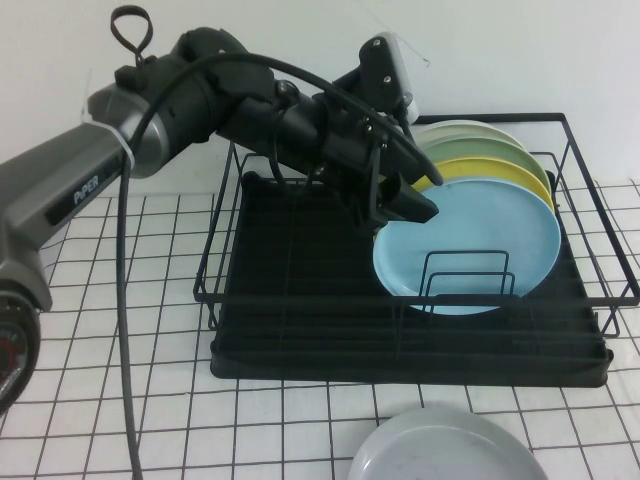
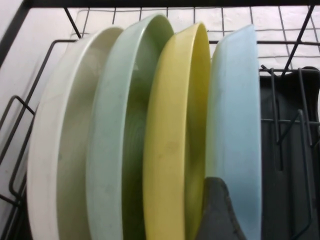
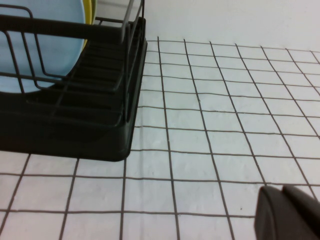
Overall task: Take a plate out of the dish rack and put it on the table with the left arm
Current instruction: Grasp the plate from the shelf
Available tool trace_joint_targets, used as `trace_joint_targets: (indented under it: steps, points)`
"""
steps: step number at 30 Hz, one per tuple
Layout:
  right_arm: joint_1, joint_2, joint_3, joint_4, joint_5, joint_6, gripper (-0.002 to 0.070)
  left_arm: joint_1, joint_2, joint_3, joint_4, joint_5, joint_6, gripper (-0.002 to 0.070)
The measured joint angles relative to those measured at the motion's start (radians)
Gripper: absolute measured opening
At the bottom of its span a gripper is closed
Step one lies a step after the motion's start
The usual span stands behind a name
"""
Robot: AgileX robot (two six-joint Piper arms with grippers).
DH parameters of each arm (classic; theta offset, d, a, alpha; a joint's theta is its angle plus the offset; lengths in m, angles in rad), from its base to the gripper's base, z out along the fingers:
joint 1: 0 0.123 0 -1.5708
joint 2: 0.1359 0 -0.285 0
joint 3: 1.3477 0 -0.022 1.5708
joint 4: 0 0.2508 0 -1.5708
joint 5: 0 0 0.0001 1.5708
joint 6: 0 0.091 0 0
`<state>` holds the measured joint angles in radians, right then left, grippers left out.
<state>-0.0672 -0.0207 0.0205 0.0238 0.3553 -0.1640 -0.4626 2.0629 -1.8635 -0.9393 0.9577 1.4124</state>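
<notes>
The light blue plate (image 1: 470, 250) stands upright at the front of a row of plates in the black wire dish rack (image 1: 300, 330). It also shows edge-on in the left wrist view (image 2: 235, 115). My left gripper (image 1: 436, 198) is at the plate's upper left rim, closing on it. One finger (image 2: 220, 215) sits in the gap between the blue plate and the yellow plate (image 2: 175, 140); the other is hidden in front of the plate. The plate's lower edge still rests in the rack. My right gripper (image 3: 290, 212) is shut and empty, low over the grid cloth table (image 3: 210, 120) beside the rack.
Behind the yellow plate stand a pale green plate (image 2: 120, 140) and a white plate (image 2: 60, 150). A grey plate (image 1: 445, 450) lies on the table in front of the rack. The rack's left half holds no plates.
</notes>
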Motion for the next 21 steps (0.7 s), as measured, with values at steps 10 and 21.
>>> trace_joint_targets:
  steps: [10, 21]
  points:
    - [0.0, 0.0, 0.0, 0.0, 0.0, 0.0, -0.0001, 0.0, 0.042, 0.0, -0.022, -0.024, 0.017, 0.0395]
    - [0.0, 0.0, 0.0, 0.0, 0.0, 0.0, -0.0001, -0.001, 0.099, 0.0, -0.085, -0.047, 0.055, 0.0257]
